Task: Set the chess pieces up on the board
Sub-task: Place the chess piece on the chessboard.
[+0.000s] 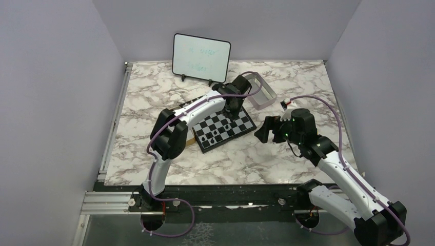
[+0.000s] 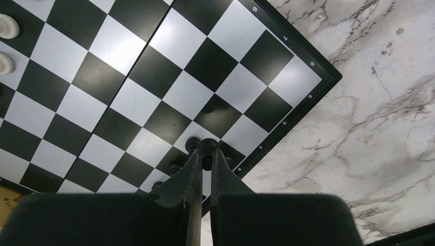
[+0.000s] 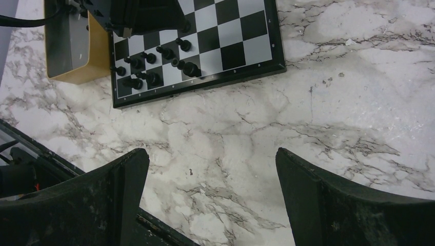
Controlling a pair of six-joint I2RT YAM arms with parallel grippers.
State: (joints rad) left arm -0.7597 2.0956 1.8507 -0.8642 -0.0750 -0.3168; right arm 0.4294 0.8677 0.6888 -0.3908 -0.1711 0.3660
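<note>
The board lies mid-table; it also shows in the left wrist view and the right wrist view. Several black chess pieces stand in its near rows by the rim. My left gripper is over the board's edge row, shut on a black chess piece, with other black pieces right beside it. My right gripper is wide open and empty over bare marble, right of the board.
Pale chess pieces stand at the board's other side. A tan wooden box sits against the board's left side. A grey tray and a whiteboard stand behind the board.
</note>
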